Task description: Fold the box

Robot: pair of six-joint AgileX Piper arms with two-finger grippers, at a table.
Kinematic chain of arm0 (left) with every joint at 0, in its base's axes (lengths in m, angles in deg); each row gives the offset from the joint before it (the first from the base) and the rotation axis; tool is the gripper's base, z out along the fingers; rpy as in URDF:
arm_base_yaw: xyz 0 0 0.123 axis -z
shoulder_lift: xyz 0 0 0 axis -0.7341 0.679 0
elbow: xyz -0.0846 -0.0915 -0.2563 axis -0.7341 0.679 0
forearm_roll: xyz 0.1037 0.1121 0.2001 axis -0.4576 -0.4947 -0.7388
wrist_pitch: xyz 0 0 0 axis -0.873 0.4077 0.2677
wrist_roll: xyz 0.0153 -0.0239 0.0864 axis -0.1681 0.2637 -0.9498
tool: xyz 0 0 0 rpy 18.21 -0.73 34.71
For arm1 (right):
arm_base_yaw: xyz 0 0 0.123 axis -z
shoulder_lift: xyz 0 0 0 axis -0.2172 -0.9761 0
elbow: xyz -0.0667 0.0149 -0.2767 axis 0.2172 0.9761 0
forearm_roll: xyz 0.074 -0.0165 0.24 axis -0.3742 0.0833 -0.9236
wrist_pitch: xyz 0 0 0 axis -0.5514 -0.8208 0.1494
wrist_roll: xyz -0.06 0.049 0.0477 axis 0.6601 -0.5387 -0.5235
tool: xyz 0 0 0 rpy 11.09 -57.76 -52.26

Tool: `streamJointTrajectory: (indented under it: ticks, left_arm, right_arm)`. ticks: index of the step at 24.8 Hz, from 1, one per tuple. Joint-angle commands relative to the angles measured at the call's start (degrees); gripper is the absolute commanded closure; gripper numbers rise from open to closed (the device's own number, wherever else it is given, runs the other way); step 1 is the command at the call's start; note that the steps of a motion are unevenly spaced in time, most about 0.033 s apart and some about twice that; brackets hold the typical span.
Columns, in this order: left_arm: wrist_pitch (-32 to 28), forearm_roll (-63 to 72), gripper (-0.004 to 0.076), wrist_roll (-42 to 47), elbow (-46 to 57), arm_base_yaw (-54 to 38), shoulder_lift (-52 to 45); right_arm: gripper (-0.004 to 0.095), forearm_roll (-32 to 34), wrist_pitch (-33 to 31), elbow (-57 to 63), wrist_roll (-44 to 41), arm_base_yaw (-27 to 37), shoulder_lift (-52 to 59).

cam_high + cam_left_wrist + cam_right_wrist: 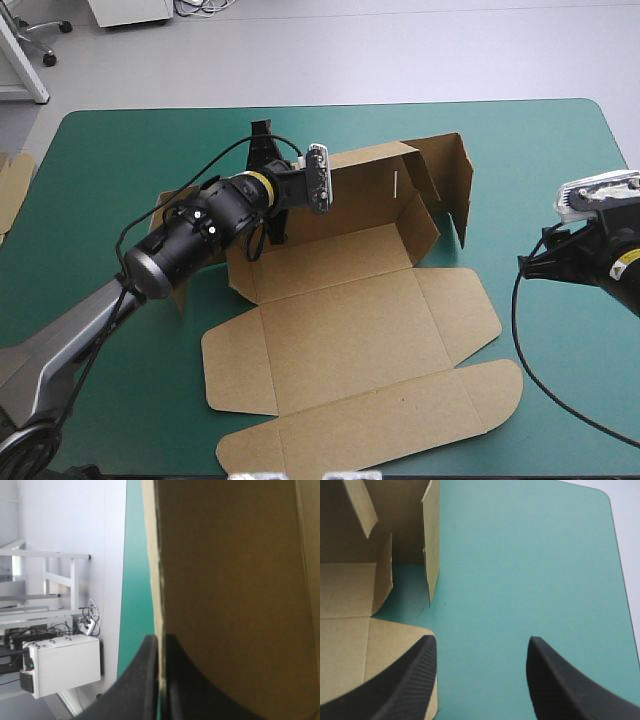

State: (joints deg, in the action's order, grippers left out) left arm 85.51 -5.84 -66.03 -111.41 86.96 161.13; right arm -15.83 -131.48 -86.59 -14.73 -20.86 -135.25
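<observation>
Pinching raised wall of box [350, 330] w/ L gripper [160, 640]; holding R gripper [481, 640] half open over teal-green cover [530, 555], just beside box.

The box [350, 320] lies in the middle of the table [540, 150]: its back wall stands toward the far edge, a side wall stands at its right end, and the lid lies flat toward the near edge, with flaps spread to both sides. The left tool [161, 639] is at the box's far left corner, one finger on each side of a raised wall, all but closed on it. The right tool [481, 639] hangs over bare table to the right of the box, fingers apart, near the right-hand flaps. More board [12, 185] lies at the table's left edge.
</observation>
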Motion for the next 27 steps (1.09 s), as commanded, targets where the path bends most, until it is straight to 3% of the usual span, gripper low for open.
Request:
streamJointTrajectory:
  ticks: [1, 5, 8, 13, 23, 26, 27]
  left_arm:
    - [-7.14, -13.74, 0.0738, 14.21, 4.47, 2.23, -5.69]
    - [-6.84, -34.5, 0.0738, 40.54, 11.16, 5.61, -6.95]
    - [-6.24, -51.18, 0.0738, 54.13, 16.66, 8.22, -6.95]
    - [-6.24, -58.46, 0.0738, 58.96, 19.83, 10.61, -6.95]
    - [-11.27, -64.91, 0.0738, 59.1, 22.19, 11.59, -6.95]
    - [-12.94, -69.97, 0.0738, 61.65, 22.19, 11.59, -6.95]
    - [-11.07, -71.81, 0.0738, 64.99, 22.19, 11.48, -6.95]
  right_arm:
    - [0.0396, 1.14, 2.69, -4.71, -0.99, 0.51, 0.34]
    - [0.0399, 0.9, 1.78, -7.61, -1.22, 0.51, -0.9]
    - [0.041, -1.12, -1.46, -9.43, -1.36, 0.51, -3.65]
    - [0.041, -1.12, -3.84, -12.09, -1.82, 0.51, -7.64]
    - [0.0424, -0.39, -5.04, -20.94, -6.75, 0.57, -17.47]
    - [0.0477, -0.93, -3.92, -25.44, -5.72, 3.05, -23.61]
    - [0.0482, -0.66, -3.3, -28.24, -2.28, 5.49, -27.28]
